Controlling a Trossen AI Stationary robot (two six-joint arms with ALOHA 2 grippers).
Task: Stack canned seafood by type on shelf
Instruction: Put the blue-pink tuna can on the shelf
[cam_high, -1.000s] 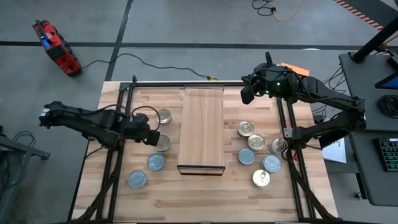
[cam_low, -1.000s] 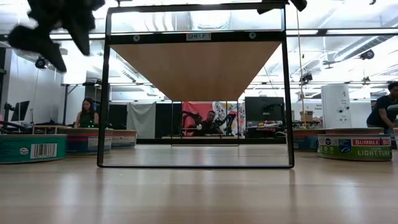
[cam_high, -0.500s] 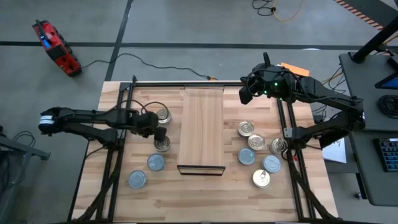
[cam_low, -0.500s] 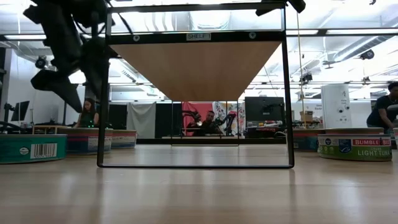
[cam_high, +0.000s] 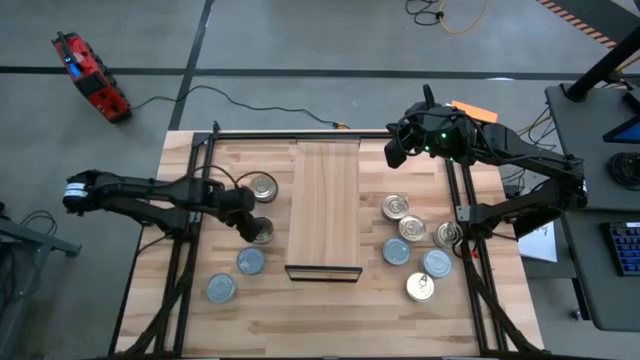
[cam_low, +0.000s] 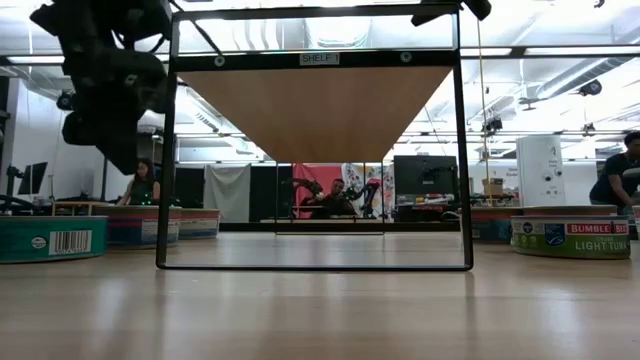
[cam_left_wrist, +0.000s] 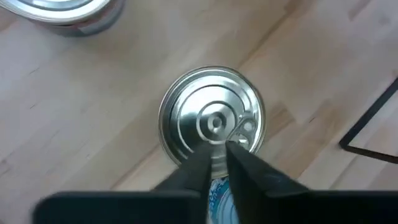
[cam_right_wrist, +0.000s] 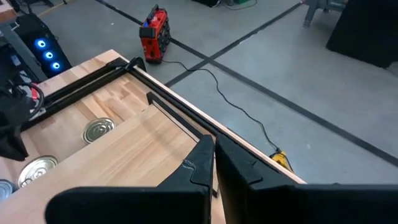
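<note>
My left gripper (cam_high: 249, 221) (cam_left_wrist: 216, 154) is shut and points steeply down, just above a silver tin with a ringed top (cam_high: 263, 233) (cam_left_wrist: 211, 118). That tin stands on its base on the table, left of the shelf (cam_high: 323, 205). In the low view the left gripper (cam_low: 113, 158) hangs well above the tins. A second ringed tin (cam_high: 264, 187) and two pale blue-topped tins (cam_high: 250, 261) (cam_high: 221, 288) stand nearby. My right gripper (cam_high: 397, 152) (cam_right_wrist: 214, 155) is shut and empty, raised near the shelf's far right corner.
Several more tins (cam_high: 411, 228) stand on the table right of the shelf. The shelf is a raised plank on a black frame (cam_low: 165, 150). Black frame rails (cam_high: 190, 250) run along both sides of the table. People sit in the room beyond (cam_low: 140, 185).
My left gripper has come down over the ringed tin beside the shelf, rolled about its own axis, and shut its fingers with nothing between them. No tin has moved. My right arm has kept still.
</note>
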